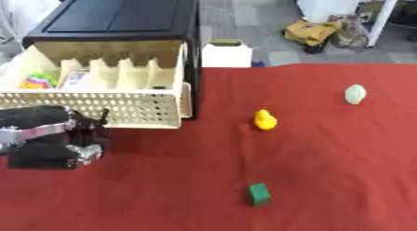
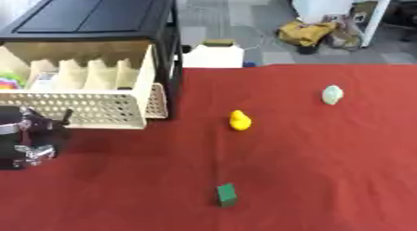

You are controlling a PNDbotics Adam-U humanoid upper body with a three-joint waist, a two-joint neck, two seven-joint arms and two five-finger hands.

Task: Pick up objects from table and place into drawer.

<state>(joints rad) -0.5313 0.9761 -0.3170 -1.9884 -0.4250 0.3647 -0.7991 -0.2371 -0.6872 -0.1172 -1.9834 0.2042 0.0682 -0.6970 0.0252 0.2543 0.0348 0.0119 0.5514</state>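
Both views looked down from the robot's head onto the red table (image 1: 326, 169), facing away from the body toward the floor beyond its far edge. They shared nearly the whole scene. The right eye sat slightly to the side, so the open drawer (image 1: 122, 109) and the left hand (image 1: 57, 141) lay nearer its left border.

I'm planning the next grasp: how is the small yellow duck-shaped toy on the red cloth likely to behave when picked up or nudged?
The yellow duck looks small and rounded, so it is probably light and may slip between fingers. Its rounded body suggests it could tip or roll if nudged sideways. It stands alone on the red cloth, which may damp sliding.
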